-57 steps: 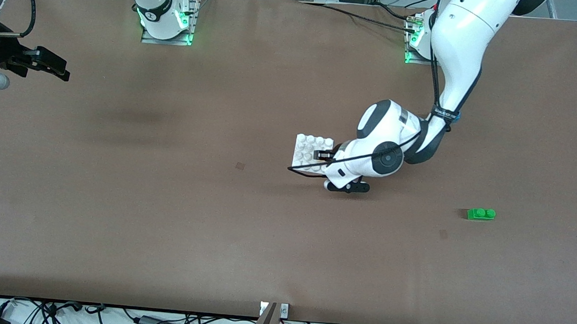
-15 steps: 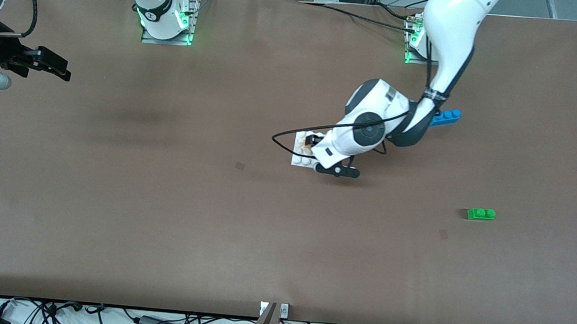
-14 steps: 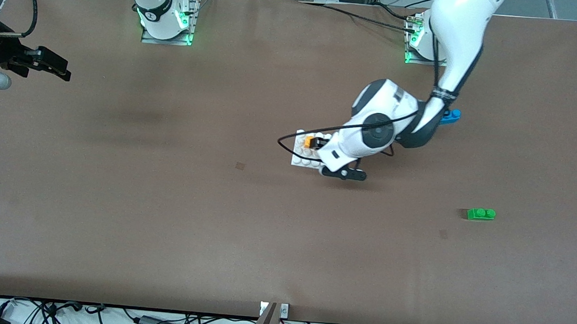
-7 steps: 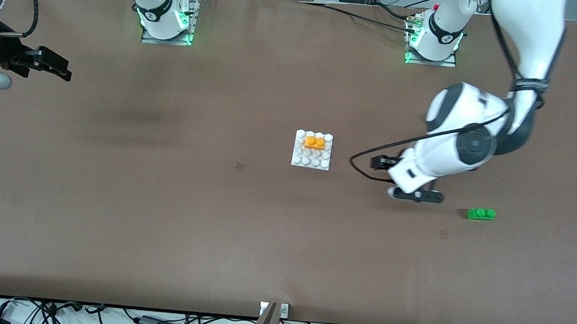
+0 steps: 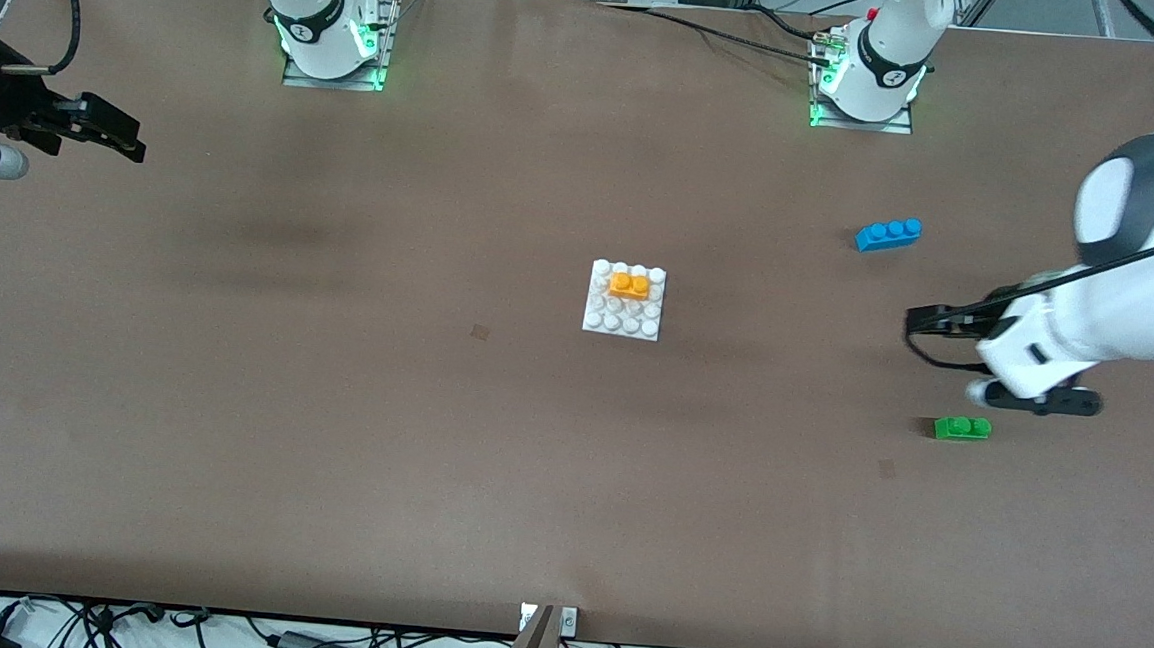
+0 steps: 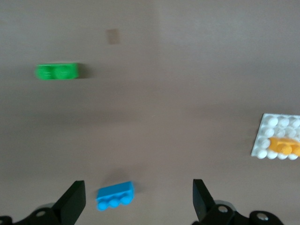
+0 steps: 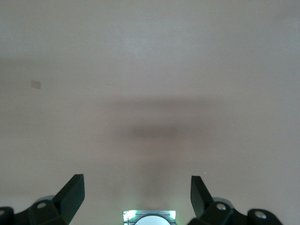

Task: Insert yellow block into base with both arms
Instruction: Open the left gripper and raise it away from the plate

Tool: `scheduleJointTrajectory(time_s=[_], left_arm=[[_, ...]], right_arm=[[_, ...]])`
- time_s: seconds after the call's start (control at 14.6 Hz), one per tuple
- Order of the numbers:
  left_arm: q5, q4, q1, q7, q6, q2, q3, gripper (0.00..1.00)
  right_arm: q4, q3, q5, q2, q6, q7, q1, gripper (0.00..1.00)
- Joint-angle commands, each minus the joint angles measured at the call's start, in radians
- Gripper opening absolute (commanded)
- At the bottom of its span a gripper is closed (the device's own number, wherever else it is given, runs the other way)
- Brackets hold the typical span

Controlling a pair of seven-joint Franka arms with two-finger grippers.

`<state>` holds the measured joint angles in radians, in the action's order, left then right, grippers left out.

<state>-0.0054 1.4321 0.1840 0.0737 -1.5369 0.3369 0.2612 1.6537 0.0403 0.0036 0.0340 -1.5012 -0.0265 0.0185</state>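
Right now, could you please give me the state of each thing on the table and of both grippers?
Yellow block: seated on the base, free of any gripper.
Base: flat on the table.
Blue brick: loose, studs up.
Green brick: loose, studs up.
Left gripper: open, empty, over bare table.
Right gripper: open, empty, waiting.

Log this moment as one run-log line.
yellow block: seated on base | left gripper: open, empty, over bare table | right gripper: open, waiting

It was a robotics lab: two arm bases (image 5: 332,44) lit green were bolted to a brown counter (image 5: 330,429), with cables (image 5: 98,625) trailing along its edge.
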Motion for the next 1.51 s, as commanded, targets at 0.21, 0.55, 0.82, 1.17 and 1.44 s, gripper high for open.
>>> scheduleJointTrajectory(time_s=[0.21,0.55,0.82,1.17,1.44], left_arm=[[0.024,-0.193,0.109,-0.071,0.23,-0.01,0.016,1.0],[0.021,-0.193,0.097,-0.061,0.236,-0.006,0.024,1.0],[0.019,-0.194,0.085,-0.063,0.219,-0.006,0.029,1.0],[0.018,-0.107,-0.003,-0.06,0.114,-0.094,-0.072,1.0],[0.004,0.175,-0.156,-0.075,0.017,-0.301,-0.266,1.0]], right_arm=[[-0.017,-0.008,-0.007,0.001,0.015,0.008,-0.006,1.0],[-0.012,-0.011,-0.013,0.0,-0.02,-0.064,-0.002,1.0],[-0.008,-0.011,-0.005,-0.008,-0.06,-0.081,-0.002,1.0],[-0.006,-0.011,-0.007,-0.008,-0.06,-0.081,-0.002,1.0],[-0.006,-0.011,-0.011,-0.008,-0.065,-0.073,-0.002,1.0]])
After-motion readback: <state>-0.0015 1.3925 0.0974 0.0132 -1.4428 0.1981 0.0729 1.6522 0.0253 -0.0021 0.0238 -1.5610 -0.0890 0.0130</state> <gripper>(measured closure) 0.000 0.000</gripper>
